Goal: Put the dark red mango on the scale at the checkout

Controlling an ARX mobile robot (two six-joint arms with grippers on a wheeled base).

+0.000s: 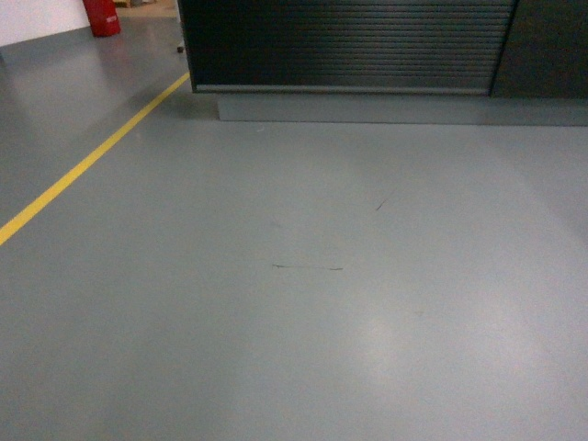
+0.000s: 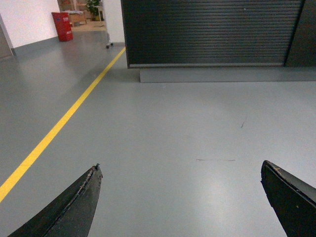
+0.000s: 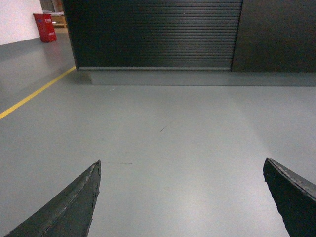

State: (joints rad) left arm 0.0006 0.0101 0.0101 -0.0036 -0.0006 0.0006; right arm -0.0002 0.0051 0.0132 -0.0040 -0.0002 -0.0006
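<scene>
Floor fills most of every view: smooth grey painted floor (image 1: 303,303), faintly glossy, with a few thin dark scuff marks near the middle. A yellow painted line (image 1: 87,163) runs diagonally across its left side toward the far wall.

Next in size is the checkout (image 1: 354,46), a black counter with a horizontally ribbed dark front standing on a low grey plinth (image 1: 395,108). Only its front face shows; the worktop on it lies above the upper edge of all three views, so the white scale and anything resting on it cannot be seen. The robot appears to stand well apart from the counter and facing it, probably because it is on its way there.

Smaller things sit at the far left: a red box-like bin (image 2: 62,26) against a white wall. What it holds cannot be told.

Smallest are the robot's own parts. The left gripper (image 2: 182,200) shows two dark curved fingers (image 2: 74,207) spread wide apart with only bare floor between them. The right gripper (image 3: 185,200) is the same, fingers (image 3: 71,207) wide and holding nothing.

The dark red mango is in none of the views. Judging from this, it is not yet picked up, and the task is at an early stage.
</scene>
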